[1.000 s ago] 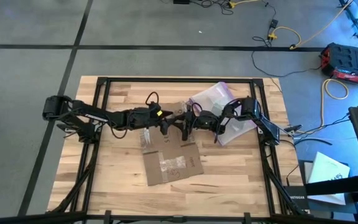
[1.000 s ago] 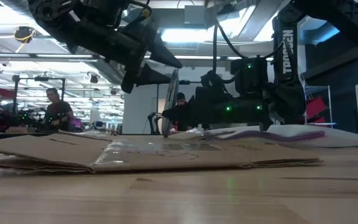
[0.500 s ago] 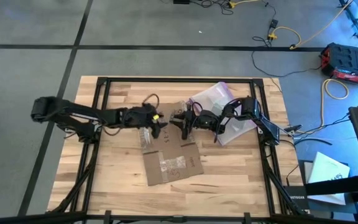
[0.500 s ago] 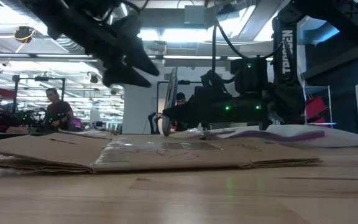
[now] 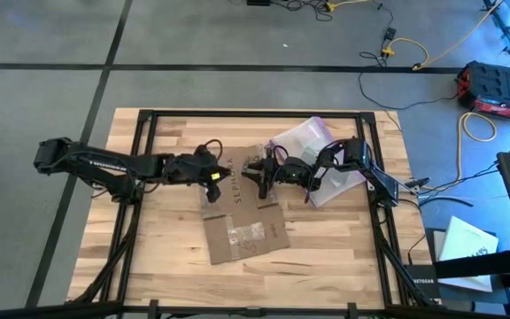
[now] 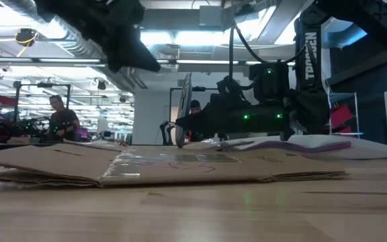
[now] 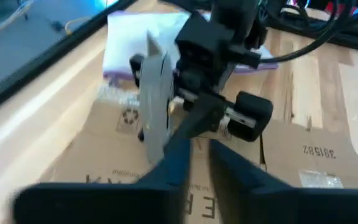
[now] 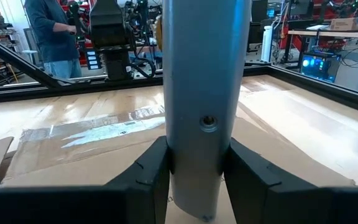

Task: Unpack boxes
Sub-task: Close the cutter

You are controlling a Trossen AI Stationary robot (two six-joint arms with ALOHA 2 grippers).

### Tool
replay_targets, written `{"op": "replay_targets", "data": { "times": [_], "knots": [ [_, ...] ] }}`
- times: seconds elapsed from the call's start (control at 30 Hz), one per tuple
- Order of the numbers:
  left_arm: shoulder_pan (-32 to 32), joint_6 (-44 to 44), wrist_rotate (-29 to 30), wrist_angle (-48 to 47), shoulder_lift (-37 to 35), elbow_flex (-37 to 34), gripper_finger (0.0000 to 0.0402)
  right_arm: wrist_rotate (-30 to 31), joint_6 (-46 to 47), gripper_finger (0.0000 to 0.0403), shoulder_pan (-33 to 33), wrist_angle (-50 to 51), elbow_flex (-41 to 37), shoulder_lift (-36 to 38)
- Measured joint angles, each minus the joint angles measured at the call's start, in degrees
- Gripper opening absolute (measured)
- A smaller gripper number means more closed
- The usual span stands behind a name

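Box (image 5: 242, 215) lies opened out flat mid-table, SEPHORA side up. Right gripper (image 5: 264, 173) over its far edge, clamped on grey knife tool (image 8: 205, 99), blade upright. Left gripper (image 5: 217, 180) just opposite above the cardboard, fingers (image 7: 179, 163) closed, nothing held. Plastic bag (image 5: 312, 146) behind right arm

A clear plastic bag (image 5: 312, 142) with a purple edge lies on the wooden table (image 5: 343, 257); a red case (image 5: 496, 89) sits on the floor. A person (image 6: 60, 121) stands far behind.
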State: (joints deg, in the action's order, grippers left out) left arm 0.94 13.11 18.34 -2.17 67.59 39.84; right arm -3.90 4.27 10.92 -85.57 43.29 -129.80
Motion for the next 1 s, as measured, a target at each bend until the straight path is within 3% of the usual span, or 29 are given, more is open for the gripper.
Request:
{"op": "replay_targets", "data": {
  "times": [0.13,0.37,0.47,0.63,0.9,1.0],
  "knots": [
    [0.38,-5.96,0.31,0.49,0.45,2.31,0.0004,0.0,-0.02,0.0104,-0.02,-0.01,0.0,0.0],
    [4.93,-33.83,0.23,-6.02,8.23,9.46,0.0,0.02,-0.02,0.0104,-0.02,0.05,-0.02,0.0],
    [5.39,-34.13,0.83,-7.9,12.56,12.84,0.0,0.04,-0.03,0.0104,-0.02,0.12,-0.02,0.0],
    [4.95,-33.87,6.93,-7.93,17.6,17.03,0.0,0.46,-4.01,0.0104,-0.07,3.32,0.0,0.0],
    [4.86,-31.07,7.48,-10.1,18.4,17.98,0.0,1.38,-4.74,0.0104,-0.07,2.67,0.13,0.0],
    [5.02,-31.49,10.68,-12.91,18.4,17.9,0.0,1.4,-4.7,0.0104,-0.05,2.93,0.26,0.0]
  ]
}}
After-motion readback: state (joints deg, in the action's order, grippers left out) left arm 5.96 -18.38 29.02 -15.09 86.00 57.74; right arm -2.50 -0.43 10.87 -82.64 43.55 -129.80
